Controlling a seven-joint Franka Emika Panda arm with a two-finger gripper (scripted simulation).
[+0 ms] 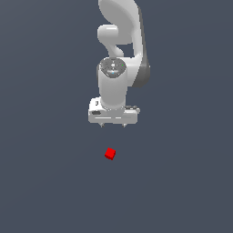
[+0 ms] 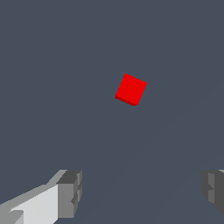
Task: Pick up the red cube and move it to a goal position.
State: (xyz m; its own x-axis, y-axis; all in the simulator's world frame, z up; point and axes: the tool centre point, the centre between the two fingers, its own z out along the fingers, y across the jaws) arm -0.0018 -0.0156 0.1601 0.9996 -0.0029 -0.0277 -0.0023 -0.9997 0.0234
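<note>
Wrist view: gripper (image 2: pixel 140 192) spread wide, empty, short of the cube (image 2: pixel 131 89). I judge the cube light and rigid; I'd pinch two opposite flat faces.

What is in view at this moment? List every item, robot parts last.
red cube: one, bright red, lying on the surface, apart from the gripper, turned at an angle to the gripper's fingers in the wrist view.
surface: one, plain dark grey-blue, fills the background of both views.
gripper: one, white with grey fingers, fingers spread wide, nothing between them, cube not yet reached.
arm: one, white with grey joints, coming in from the top of the exterior view.
</note>
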